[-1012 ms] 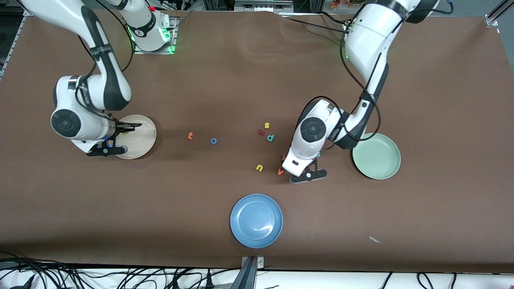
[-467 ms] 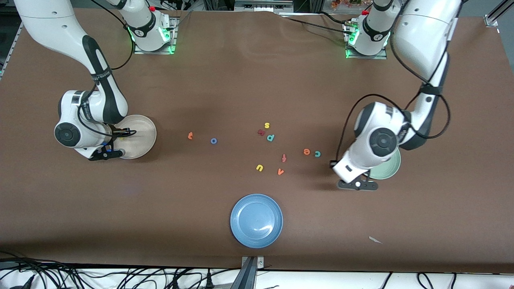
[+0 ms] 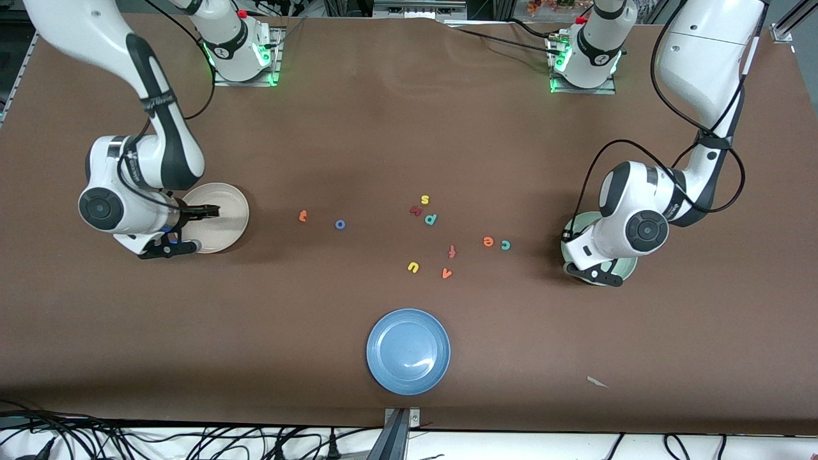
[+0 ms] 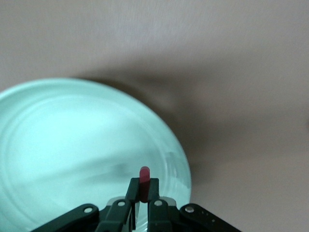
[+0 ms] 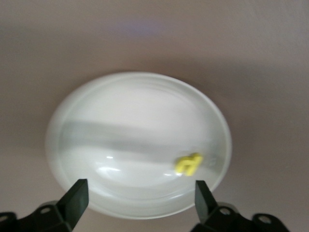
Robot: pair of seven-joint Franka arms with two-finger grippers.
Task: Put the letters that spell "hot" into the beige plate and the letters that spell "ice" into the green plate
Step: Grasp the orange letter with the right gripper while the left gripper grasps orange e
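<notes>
1. Left gripper (image 4: 140,205) clenched on the dark red i (image 4: 144,181), over the green plate (image 4: 58,125) (release should come next).
2. Right gripper (image 5: 137,193) spread wide, empty, over the beige plate (image 5: 96,116); yellow h (image 5: 188,163) lies in it.
3. On the worktop (image 3: 383,128): t (image 3: 303,216), o (image 3: 340,224), e (image 3: 487,241), c (image 3: 505,245) untouched.
4. Front view shows the fingers of both grippers.

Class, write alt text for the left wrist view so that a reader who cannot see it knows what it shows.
The left gripper is shut on a small dark red bar-shaped letter i, holding it over the pale green plate. The plate sits on a brown table, and nothing lies in the part of it that shows.
</notes>
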